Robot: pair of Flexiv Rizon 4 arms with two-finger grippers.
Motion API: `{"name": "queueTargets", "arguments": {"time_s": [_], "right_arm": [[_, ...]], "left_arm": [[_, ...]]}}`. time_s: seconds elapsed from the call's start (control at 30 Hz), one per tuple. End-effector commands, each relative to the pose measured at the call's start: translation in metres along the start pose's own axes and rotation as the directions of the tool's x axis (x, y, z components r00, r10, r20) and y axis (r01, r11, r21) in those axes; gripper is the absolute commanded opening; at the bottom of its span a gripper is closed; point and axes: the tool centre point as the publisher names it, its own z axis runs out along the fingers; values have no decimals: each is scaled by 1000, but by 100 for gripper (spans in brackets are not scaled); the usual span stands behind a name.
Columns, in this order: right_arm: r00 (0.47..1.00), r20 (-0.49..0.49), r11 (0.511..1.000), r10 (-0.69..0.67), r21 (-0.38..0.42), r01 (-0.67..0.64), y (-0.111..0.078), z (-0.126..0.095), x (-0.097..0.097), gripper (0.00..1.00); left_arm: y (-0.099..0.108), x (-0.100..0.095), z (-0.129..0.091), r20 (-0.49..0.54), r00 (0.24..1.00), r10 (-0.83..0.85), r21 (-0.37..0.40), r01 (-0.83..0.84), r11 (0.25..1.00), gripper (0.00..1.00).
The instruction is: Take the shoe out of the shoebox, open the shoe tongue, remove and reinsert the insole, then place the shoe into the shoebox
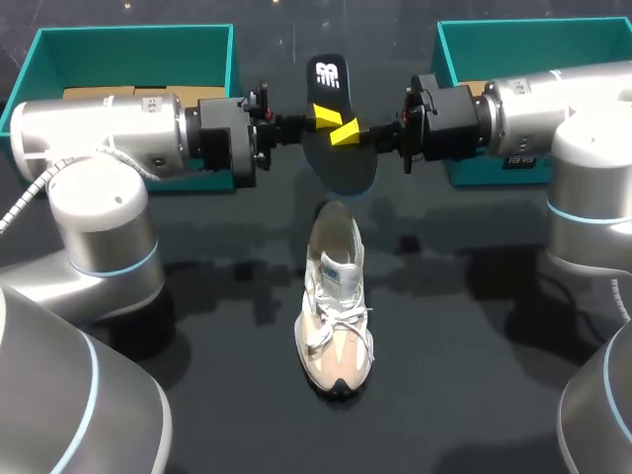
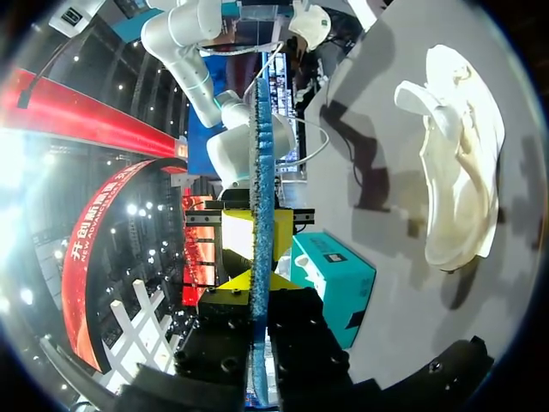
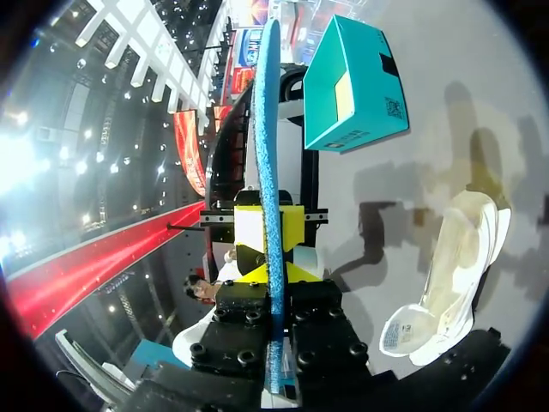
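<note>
1. Two tools meet beyond the heel of the shoe, both clamped on the insole.
2. Left tool: comes in from the shoe's right; its yellow tips press on opposite faces of the insole.
3. Right tool: comes in from the shoe's left; it grips the same insole just beside the left tool.
4. Insole: dark, held clear of the bench, past the shoe's heel.
5. Shoe: stands on its sole, toe pointing away from the insole.
6. Left shoebox and right shoebox: teal and open, behind the shoe on either side.
</note>
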Motion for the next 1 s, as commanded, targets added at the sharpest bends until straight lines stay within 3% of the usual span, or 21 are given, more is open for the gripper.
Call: {"name": "queueTargets", "arguments": {"time_s": [0.03,0.2,0.37,0.43,0.9,1.0], "right_arm": [[1000,-4,1000,-3,-13,2,-2,-2,-2,0],[1000,-9,1000,-1,-29,1,-3,-9,-5,0],[1000,-18,999,-4,-33,3,-2,-17,-6,0],[1000,-22,1000,-3,-25,3,1,-19,-7,0],[1000,-12,1000,9,-6,-9,3,-21,-7,0],[1000,-12,1000,10,-9,-10,4,-22,-8,0]], "left_arm": [[-3,-2,-8,-21,1000,-16,0,16,1000,100],[-6,-3,-37,-57,996,-70,-1,70,998,100],[-9,-1,-64,-268,952,-145,-71,131,989,100],[-15,0,-74,-327,940,-101,-62,85,994,100],[-15,0,-74,-327,940,-101,-62,85,994,100],[-12,-2,-71,-392,897,-203,-138,161,977,100]]}}
